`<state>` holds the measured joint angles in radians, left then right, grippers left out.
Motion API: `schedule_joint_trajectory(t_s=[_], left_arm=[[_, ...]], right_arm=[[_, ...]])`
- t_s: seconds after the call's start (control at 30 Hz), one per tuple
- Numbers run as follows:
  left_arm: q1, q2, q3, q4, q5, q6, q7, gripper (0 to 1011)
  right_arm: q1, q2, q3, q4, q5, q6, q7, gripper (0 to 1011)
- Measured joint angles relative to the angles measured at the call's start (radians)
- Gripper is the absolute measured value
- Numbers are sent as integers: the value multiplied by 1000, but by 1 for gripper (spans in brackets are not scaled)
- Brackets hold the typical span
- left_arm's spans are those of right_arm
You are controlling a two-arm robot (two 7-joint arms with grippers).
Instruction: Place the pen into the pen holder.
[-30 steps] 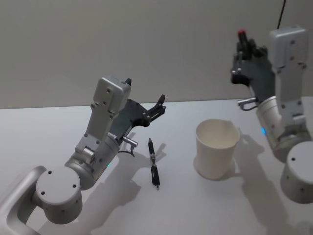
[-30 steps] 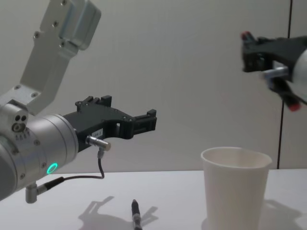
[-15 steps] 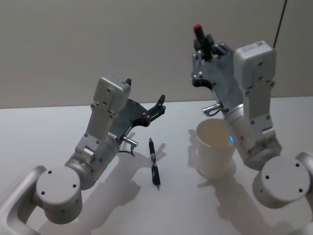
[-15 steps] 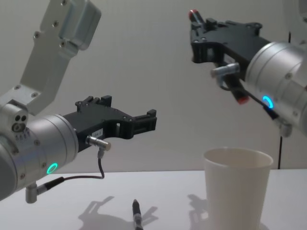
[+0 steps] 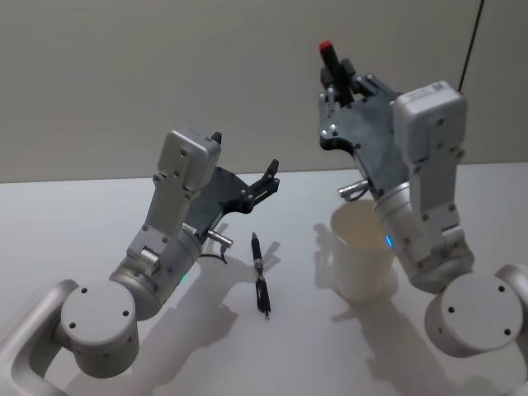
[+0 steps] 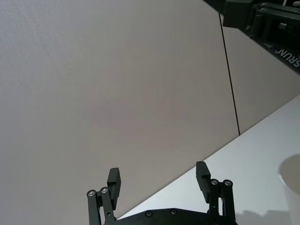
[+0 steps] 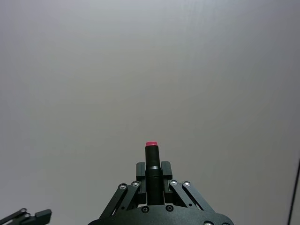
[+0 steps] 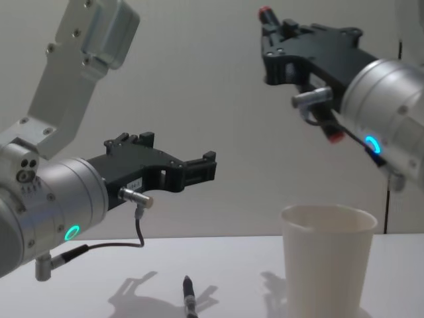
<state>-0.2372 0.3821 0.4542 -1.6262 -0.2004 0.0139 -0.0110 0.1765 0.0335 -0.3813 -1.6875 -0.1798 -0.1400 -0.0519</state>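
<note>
My right gripper [image 5: 337, 74] grasps a red-tipped pen [image 5: 328, 54] at 12 o'clock from the pen holder [image 5: 356, 264]; my left gripper [image 5: 245, 154], released, hangs at 9 o'clock.

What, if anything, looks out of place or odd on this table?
Nothing is spilled or damaged. One oddity: the right tool grips a red-tipped pen pointing upward, raised high, while a black pen lies loose on the table beside the upright cup.

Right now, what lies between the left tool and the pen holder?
Head view: one black pen lies flat on the table between the left tool and the pen holder.
</note>
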Motion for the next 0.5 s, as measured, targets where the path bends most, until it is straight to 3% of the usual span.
schedule_joint_trajectory(t_s=[0.5], left_arm=[[0,0,0,0,0,0,0,1001]], right_arm=[[-40,26,17,-21,6,-9,-49,185]])
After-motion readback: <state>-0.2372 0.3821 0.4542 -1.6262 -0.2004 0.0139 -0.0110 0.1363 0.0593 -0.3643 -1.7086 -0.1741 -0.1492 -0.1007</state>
